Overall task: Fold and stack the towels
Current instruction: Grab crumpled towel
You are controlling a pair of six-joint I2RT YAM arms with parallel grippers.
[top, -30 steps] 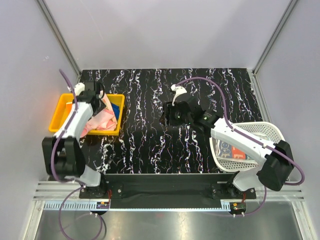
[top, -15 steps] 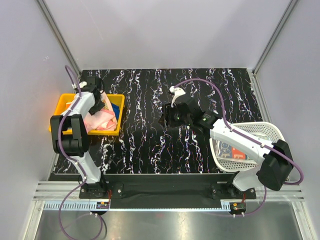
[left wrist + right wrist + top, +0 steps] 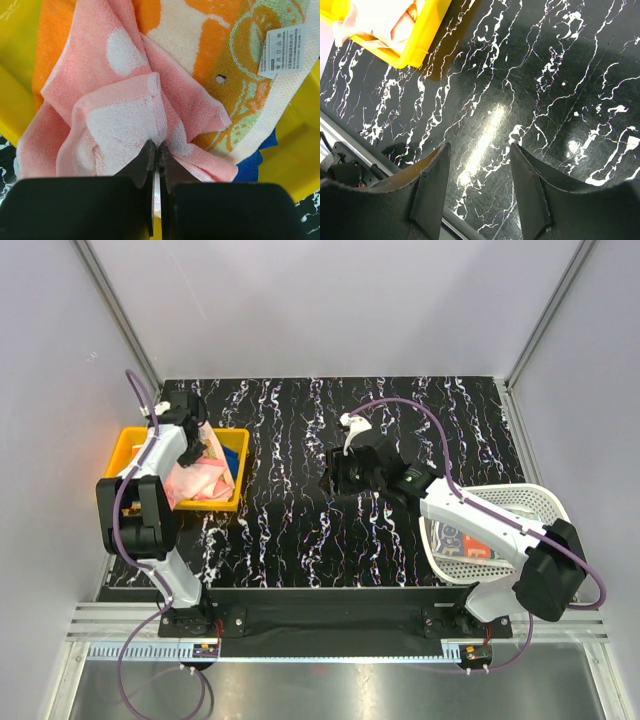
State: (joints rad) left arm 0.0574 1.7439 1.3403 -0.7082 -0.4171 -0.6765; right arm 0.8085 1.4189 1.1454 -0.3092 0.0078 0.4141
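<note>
In the yellow tray [image 3: 125, 455] at the left lies a crumpled pink towel [image 3: 195, 480] with white marks. It rests on an orange cartoon-printed towel [image 3: 220, 55] and a blue towel [image 3: 232, 455]. My left gripper [image 3: 195, 445] reaches down into the tray and is shut on a raised fold of the pink towel [image 3: 125, 115], pinched between the tips of the left gripper [image 3: 156, 146]. My right gripper [image 3: 335, 470] hovers over the middle of the black marbled table. The right gripper [image 3: 479, 146] is open with nothing between its fingers. Another printed towel [image 3: 465, 540] lies in the white mesh basket [image 3: 520, 505].
The white basket stands at the right, under the right arm's forearm. In the right wrist view, a corner of the yellow tray [image 3: 427, 30] shows at the upper left. Grey walls and metal rails close in the table.
The left gripper has gone from open to shut, pinching the pink towel in the tray, and its arm has swung slightly. The right arm has not moved.
</note>
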